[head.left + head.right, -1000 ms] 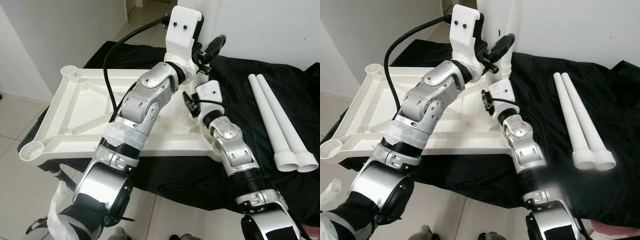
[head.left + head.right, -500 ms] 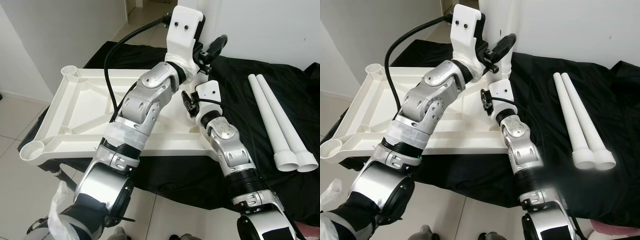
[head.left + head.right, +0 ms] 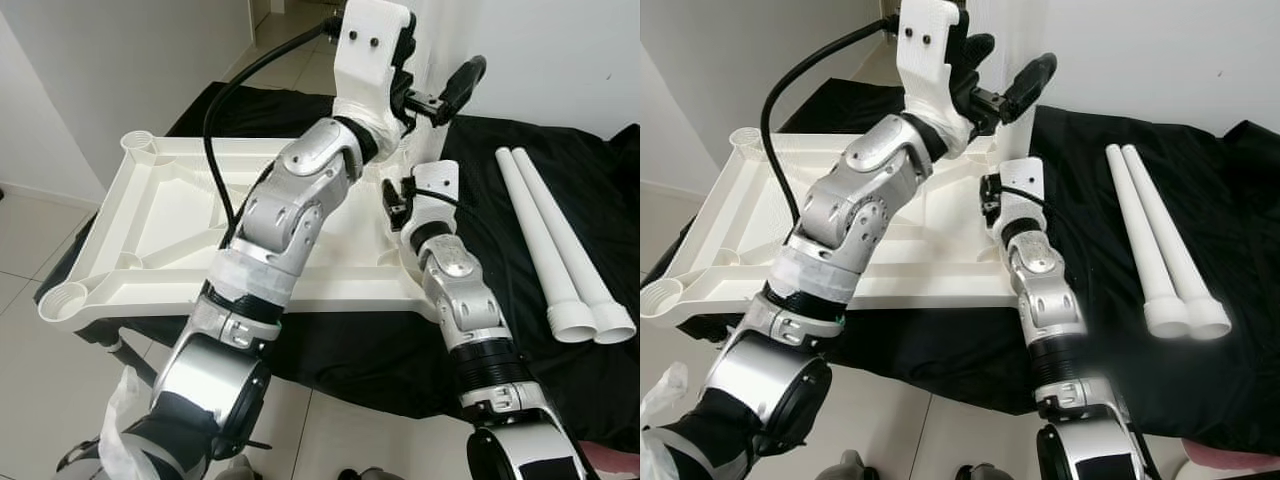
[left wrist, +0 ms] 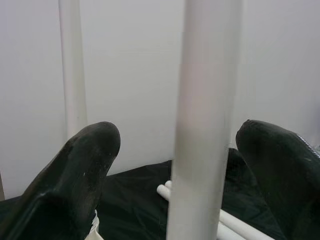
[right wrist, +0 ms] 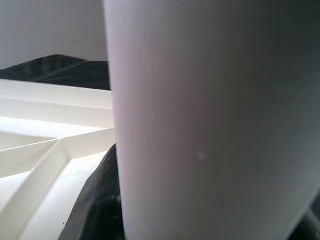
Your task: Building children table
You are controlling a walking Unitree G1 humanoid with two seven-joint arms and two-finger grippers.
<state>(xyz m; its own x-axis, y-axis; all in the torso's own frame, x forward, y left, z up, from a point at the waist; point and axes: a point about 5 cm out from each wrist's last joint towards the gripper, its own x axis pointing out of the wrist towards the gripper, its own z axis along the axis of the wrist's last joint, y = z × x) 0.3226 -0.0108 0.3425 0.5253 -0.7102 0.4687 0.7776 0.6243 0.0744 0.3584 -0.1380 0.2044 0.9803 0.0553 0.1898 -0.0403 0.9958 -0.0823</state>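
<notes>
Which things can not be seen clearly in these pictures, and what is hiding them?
- Sockets where the upright legs meet the upturned tabletop: both eye views, hidden by the left arm and right wrist.
- Right gripper's fingers: right wrist view, leg too close, one dark finger partly visible; open or shut unclear.
- Tops of the upright legs: cut off by the upper edge.
- Far ends of the two spare legs: too small for detail.

We see a white tabletop [image 3: 150, 215] of smooth, faintly glossy plastic, four matt white plastic legs [image 3: 555, 255], a soft black cloth [image 3: 590, 190] beneath, and brushed silver metal arm shells [image 3: 290, 200].
</notes>
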